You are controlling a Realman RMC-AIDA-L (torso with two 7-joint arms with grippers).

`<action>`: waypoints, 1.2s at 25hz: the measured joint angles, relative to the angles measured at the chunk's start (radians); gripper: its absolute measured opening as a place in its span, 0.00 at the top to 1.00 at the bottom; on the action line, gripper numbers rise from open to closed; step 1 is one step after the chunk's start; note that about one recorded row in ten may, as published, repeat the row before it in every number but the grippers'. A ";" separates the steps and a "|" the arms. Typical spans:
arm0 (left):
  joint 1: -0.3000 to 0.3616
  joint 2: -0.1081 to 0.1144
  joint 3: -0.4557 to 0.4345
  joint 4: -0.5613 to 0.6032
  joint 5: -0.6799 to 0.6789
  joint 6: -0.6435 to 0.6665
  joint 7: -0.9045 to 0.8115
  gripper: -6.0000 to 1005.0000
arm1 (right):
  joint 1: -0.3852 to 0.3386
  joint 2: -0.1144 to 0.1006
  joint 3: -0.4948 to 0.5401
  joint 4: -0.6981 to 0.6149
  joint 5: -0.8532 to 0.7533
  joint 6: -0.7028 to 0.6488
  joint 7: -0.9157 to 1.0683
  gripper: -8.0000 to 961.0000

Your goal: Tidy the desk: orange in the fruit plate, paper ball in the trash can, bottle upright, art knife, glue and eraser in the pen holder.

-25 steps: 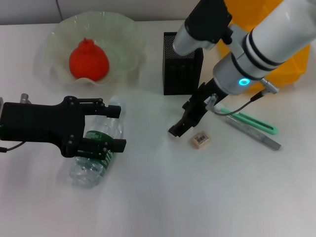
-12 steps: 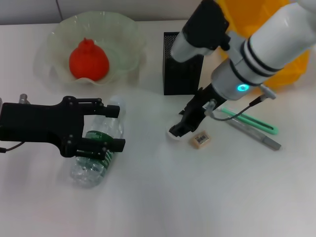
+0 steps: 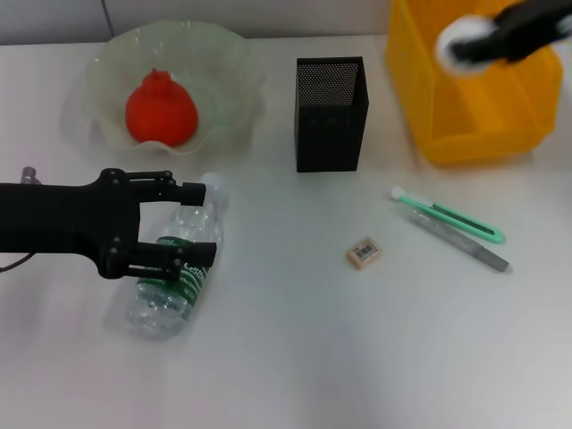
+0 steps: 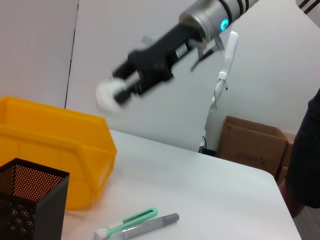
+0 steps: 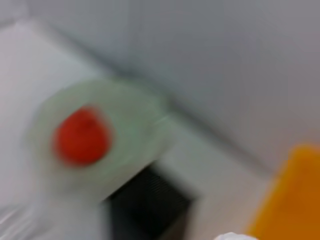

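Paper ball (image 3: 463, 39) in right gripper (image 3: 478, 37) — over trash can (image 3: 483, 98)

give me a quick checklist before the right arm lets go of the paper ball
1. Paper ball held in the right hand: ok.
2. Ball above the trash can: ok in the head view, over its left part; exact depth cannot tell.
3. Bin opening unobstructed: ok, bare yellow floor shows.
4. Left hand out of the way: ok, across the desk around the lying bottle.
5. Orange in the fruit plate: ok.
6. Pen holder filled: not ok; eraser, glue and art knife lie on the desk.
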 joint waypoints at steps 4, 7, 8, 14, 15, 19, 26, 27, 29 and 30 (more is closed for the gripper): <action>-0.003 -0.003 0.000 0.002 0.003 -0.006 -0.001 0.21 | -0.022 0.002 0.102 0.074 0.028 0.184 -0.029 0.48; -0.012 -0.007 0.000 0.002 0.005 -0.022 0.000 0.21 | -0.026 -0.001 0.106 0.194 0.055 0.323 -0.050 0.46; -0.014 -0.007 0.000 0.002 0.005 -0.023 -0.001 0.21 | -0.025 -0.002 0.108 0.232 0.063 0.353 -0.065 0.45; -0.028 -0.014 0.005 0.033 0.009 -0.048 -0.095 0.21 | -0.045 0.000 0.116 0.343 0.211 0.397 -0.208 0.33; -0.028 -0.020 0.007 0.059 0.010 -0.050 -0.124 0.21 | -0.060 0.000 0.116 0.347 0.247 0.395 -0.225 0.28; -0.013 -0.060 0.012 0.250 0.032 -0.048 -0.306 0.21 | -0.139 -0.002 0.117 0.345 0.390 0.340 -0.309 0.18; 0.007 -0.084 0.218 0.566 0.142 -0.171 -0.750 0.22 | -0.315 -0.002 0.119 0.520 0.767 0.054 -0.743 0.13; 0.007 -0.084 0.218 0.566 0.142 -0.171 -0.750 0.22 | -0.332 -0.003 0.119 0.585 0.805 0.023 -0.819 0.12; -0.006 -0.084 0.355 0.644 0.301 -0.290 -0.970 0.22 | -0.351 -0.004 0.125 0.710 0.843 -0.028 -0.968 0.11; -0.014 -0.084 0.373 0.649 0.331 -0.304 -1.004 0.22 | -0.353 -0.006 0.131 0.760 0.846 -0.048 -1.026 0.11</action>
